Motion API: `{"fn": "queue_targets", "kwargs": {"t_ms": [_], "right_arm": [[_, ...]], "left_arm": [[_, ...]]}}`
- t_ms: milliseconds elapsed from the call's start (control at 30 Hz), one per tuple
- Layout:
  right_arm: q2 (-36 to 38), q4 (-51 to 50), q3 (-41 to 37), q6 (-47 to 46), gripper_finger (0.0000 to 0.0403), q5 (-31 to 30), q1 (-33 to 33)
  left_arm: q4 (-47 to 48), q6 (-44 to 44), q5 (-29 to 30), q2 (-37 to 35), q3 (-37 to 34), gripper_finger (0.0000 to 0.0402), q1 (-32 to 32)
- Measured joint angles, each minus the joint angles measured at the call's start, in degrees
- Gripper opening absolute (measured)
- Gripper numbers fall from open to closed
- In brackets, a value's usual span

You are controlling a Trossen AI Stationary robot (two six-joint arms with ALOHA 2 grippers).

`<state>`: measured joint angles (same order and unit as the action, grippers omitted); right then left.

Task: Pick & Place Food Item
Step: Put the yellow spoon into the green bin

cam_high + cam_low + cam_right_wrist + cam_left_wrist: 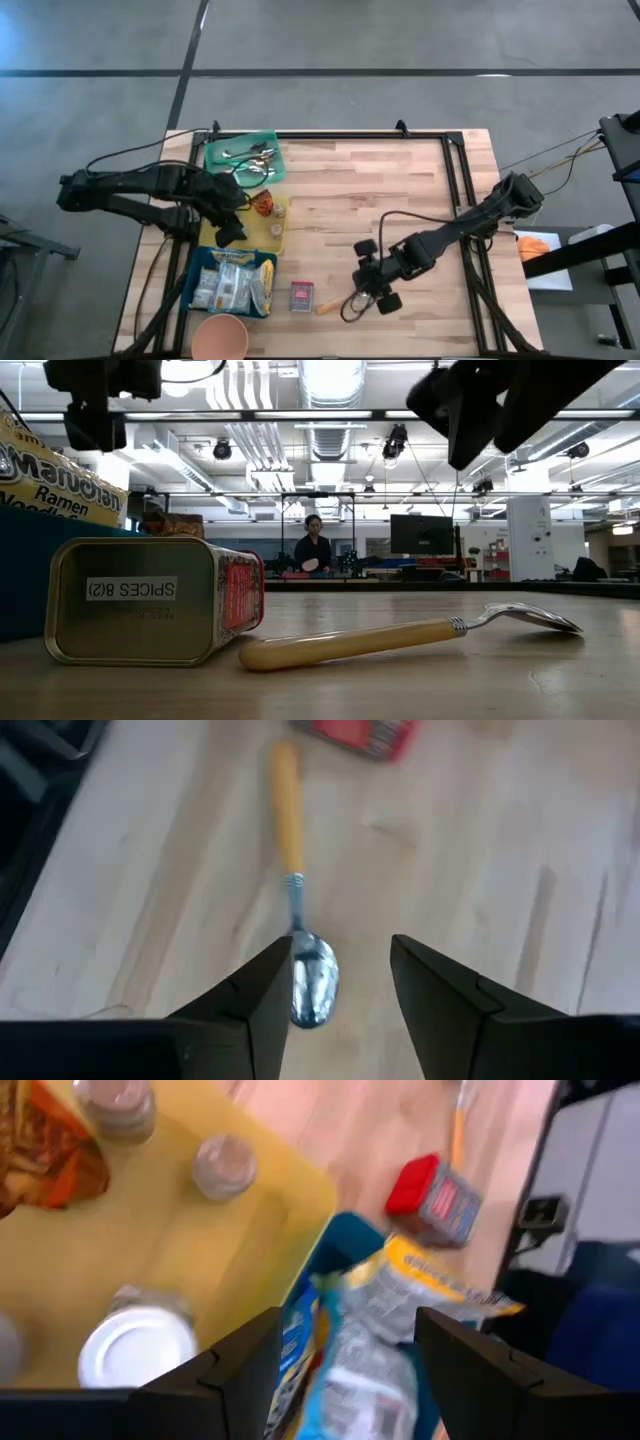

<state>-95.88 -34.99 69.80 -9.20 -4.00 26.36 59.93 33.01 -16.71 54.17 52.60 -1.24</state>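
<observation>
A blue bin [205, 262] at the near left holds ramen noodle packets [236, 285]. A red-topped spice tin [302, 296] lies on its side on the table just right of the bin. Beside the tin lies a spoon [330, 307] with an orange handle. My left gripper [345, 1370] hangs open above the edge where the yellow tray [150, 1250] meets the bin, with nothing between its fingers. My right gripper [340, 990] hangs open above the spoon's bowl [313, 978]. In the low view my right gripper [480, 410] is well clear of the spoon [400, 640].
The yellow tray [275, 235] carries small jars [135, 1345] and an orange packet [264, 205]. A green tray [245, 155] with utensils stands at the far left, and a pink cup [220, 338] at the near edge. Bare wood lies in the table's middle and far right.
</observation>
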Motion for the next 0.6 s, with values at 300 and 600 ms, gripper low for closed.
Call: {"fn": "queue_targets", "kwargs": {"t_ms": [300, 600], "right_arm": [[-7.03, 1.39, 1.06, 6.43, 0.0164, -0.47, 1.89], [-15.33, 1.58, 6.17, 6.77, 0.0164, -0.37, 1.91]], "left_arm": [[-5.5, 6.42, 5.31, 0.04, -0.07, 0.0234, 1.36], [-9.6, 7.62, 8.2, 0.09, -0.09, 0.0234, 1.36]]}}
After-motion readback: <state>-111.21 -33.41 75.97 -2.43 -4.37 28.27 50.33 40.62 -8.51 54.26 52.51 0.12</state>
